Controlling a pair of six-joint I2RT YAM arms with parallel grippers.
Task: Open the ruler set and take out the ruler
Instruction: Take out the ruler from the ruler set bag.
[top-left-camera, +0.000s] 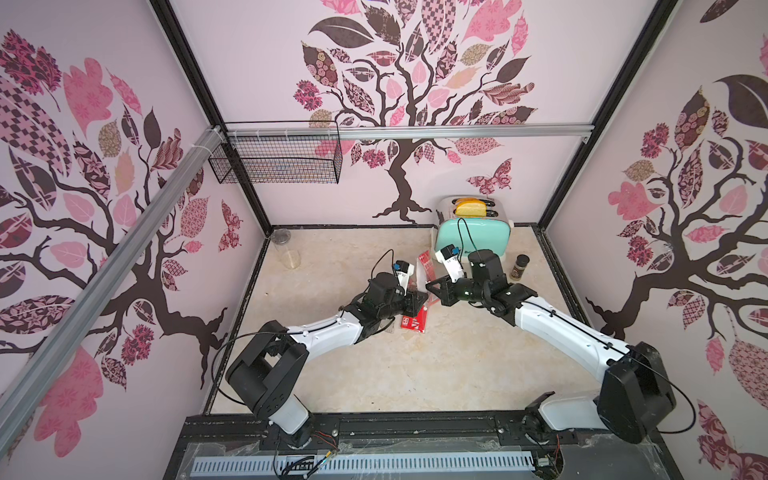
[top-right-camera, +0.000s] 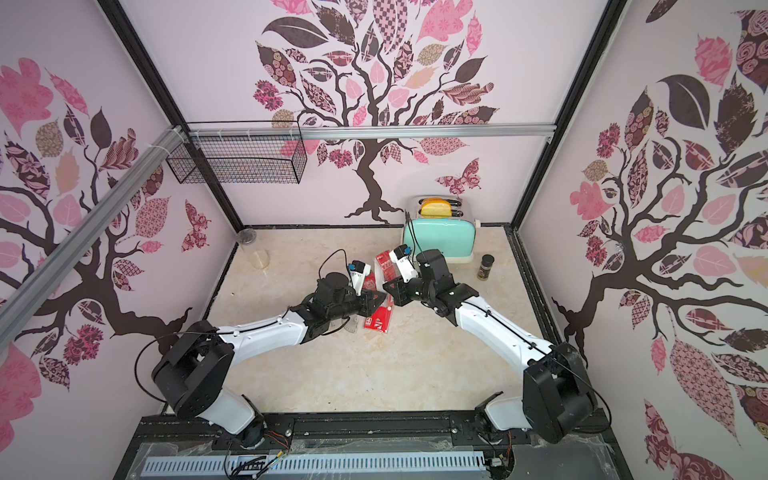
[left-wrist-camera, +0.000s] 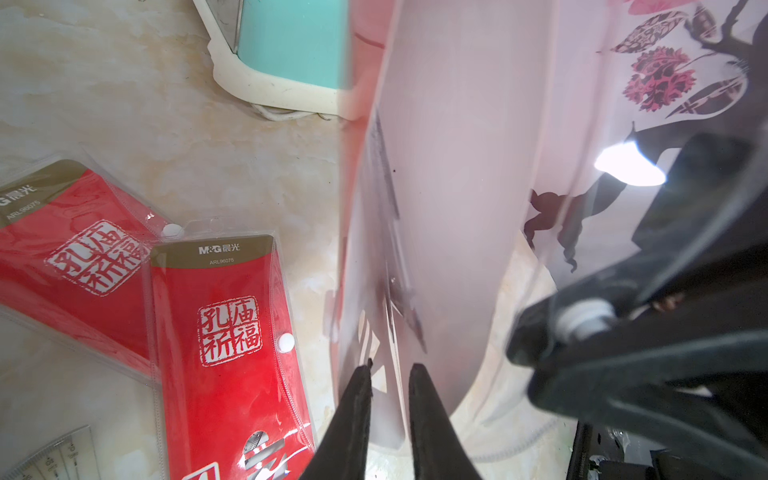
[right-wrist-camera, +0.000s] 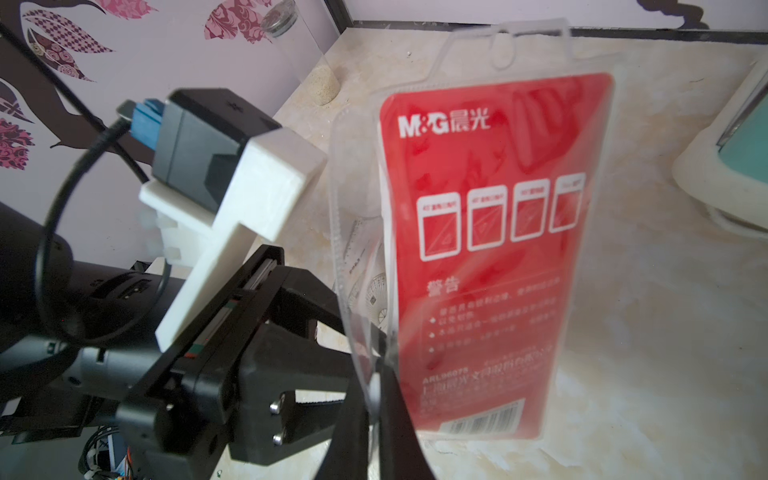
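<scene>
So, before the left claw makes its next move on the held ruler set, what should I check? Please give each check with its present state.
1. Right claw shut on pouch: ok.
2. Pouch upright: ok.
3. Left claw at the pouch edge, clear sheet between its jaws: ok.
4. Left claw's grip firm: cannot tell.
5. Pouch emptied: cannot tell; clear pieces show through it.
6. Spare pouches and toaster apart from both claws: ok.
</scene>
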